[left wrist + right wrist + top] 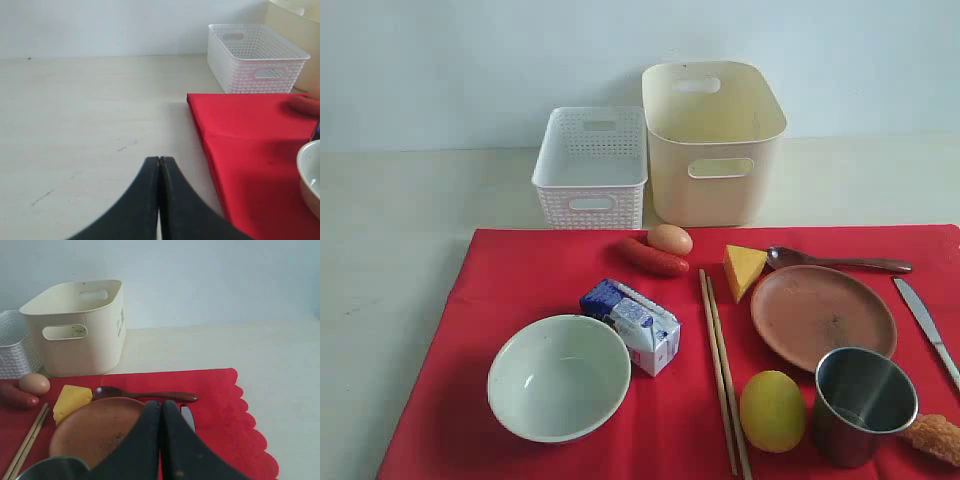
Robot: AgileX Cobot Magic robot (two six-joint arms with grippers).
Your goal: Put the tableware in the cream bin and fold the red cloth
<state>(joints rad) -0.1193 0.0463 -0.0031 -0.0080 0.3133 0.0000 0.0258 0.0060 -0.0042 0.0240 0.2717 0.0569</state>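
Tableware's all sitting out on the red cloth (520, 270): bowl (558, 377), plate (823, 316), cup (863, 403), chopsticks (722, 370), spoon (835, 262), knife (926, 320). None of it is in the cream bin (712, 150), which stands behind the cloth, right beside the white basket (592, 170). Milk carton (632, 325) print is too small to read, same for the faint mark on the bin's side. Left gripper (160, 162) and right gripper (160, 405) are both pinched tight, holding nothing.

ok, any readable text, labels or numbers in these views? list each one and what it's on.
No text can be read in any view.
milk carton: blue print on its faces, too small and blurred to read.
cream bin: a faint vertical marking on one side wall, seen in the right wrist view, too blurred to read.
No other writing is visible.
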